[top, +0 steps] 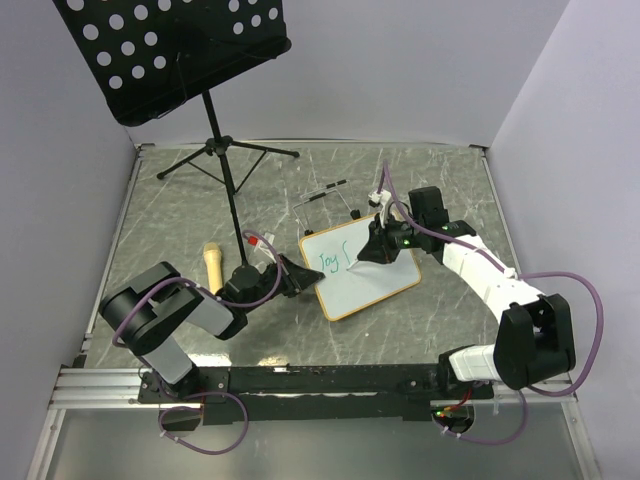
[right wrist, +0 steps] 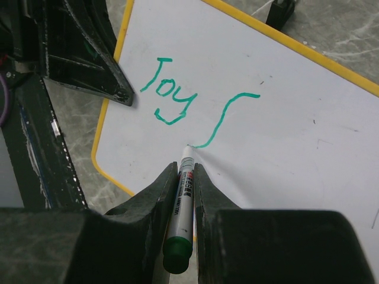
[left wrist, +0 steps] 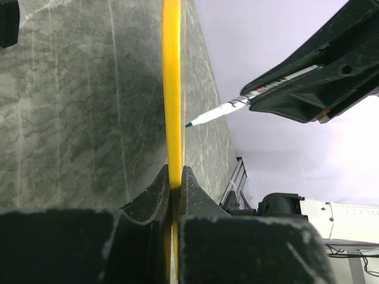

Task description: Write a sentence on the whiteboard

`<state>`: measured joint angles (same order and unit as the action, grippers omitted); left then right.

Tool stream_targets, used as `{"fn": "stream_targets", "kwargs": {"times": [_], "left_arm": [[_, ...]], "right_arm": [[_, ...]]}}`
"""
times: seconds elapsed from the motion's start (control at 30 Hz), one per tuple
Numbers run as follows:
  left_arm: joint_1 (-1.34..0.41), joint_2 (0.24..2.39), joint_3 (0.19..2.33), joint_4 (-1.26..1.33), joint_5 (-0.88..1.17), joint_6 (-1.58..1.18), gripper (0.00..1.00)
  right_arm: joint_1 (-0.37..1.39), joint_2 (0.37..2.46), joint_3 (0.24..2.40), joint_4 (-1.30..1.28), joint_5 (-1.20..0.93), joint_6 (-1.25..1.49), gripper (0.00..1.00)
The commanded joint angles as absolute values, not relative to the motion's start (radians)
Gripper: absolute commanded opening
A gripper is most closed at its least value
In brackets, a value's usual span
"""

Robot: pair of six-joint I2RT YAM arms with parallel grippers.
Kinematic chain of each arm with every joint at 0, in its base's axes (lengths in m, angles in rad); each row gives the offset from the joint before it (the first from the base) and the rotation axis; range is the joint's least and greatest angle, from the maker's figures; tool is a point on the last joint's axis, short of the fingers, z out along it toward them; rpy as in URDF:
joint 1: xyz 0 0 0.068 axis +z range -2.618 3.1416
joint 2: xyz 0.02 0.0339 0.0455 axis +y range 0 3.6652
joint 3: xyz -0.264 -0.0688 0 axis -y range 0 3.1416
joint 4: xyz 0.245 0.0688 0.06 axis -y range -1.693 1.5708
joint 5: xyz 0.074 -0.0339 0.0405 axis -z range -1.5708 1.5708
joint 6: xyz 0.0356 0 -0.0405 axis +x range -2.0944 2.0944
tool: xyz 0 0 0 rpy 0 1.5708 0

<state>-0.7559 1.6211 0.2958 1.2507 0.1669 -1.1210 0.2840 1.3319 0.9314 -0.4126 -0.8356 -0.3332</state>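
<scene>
Plainly, the left gripper (left wrist: 174, 183) is clenched on the near-left edge of the whiteboard (right wrist: 284, 106), its two black fingers pinching the yellowish frame from both sides. In the left wrist view the board appears edge-on, a thin yellow line running straight away from between the fingertips. The right gripper (right wrist: 185, 171) grasps a green marker (right wrist: 182, 207), the barrel squeezed lengthwise between its fingers, with the green butt end poking out behind them and the white nose sticking out in front. Just ahead of those fingers the marker's tip touches the board's white face at the lower end of a tall curved green stroke (right wrist: 228, 115). Ahead of the right fingers and off to their left, the word "Toy" (right wrist: 169, 89) stands in the same green ink, close to where the left fingers hold the frame. From above, the board sits on the grey marbled table (top: 450, 180) between the two grippers, skewed to the table's edges; it does not lie flat but is tipped up. Well beyond the left fingers a black perforated music stand (top: 180, 50) rises on its tripod, and beyond the right fingers lies a thin wire frame (top: 325, 200).
</scene>
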Motion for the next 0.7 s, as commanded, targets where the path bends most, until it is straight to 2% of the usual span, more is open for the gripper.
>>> {"fn": "stream_targets", "kwargs": {"times": [0.0,0.17,0.67], "left_arm": [[-0.752,1.641,0.319,1.635,0.183,-1.129,0.01],[-0.752,1.654,0.307,1.66,0.19,-1.135,0.01],[-0.753,1.671,0.321,1.675,0.229,-1.137,0.01]], "right_arm": [[0.29,1.303,0.979,-0.347,-0.902,-0.301,0.0],[0.256,1.243,0.956,-0.298,-0.878,-0.278,0.0],[0.307,1.316,0.966,-0.259,-0.767,-0.27,0.0]]}}
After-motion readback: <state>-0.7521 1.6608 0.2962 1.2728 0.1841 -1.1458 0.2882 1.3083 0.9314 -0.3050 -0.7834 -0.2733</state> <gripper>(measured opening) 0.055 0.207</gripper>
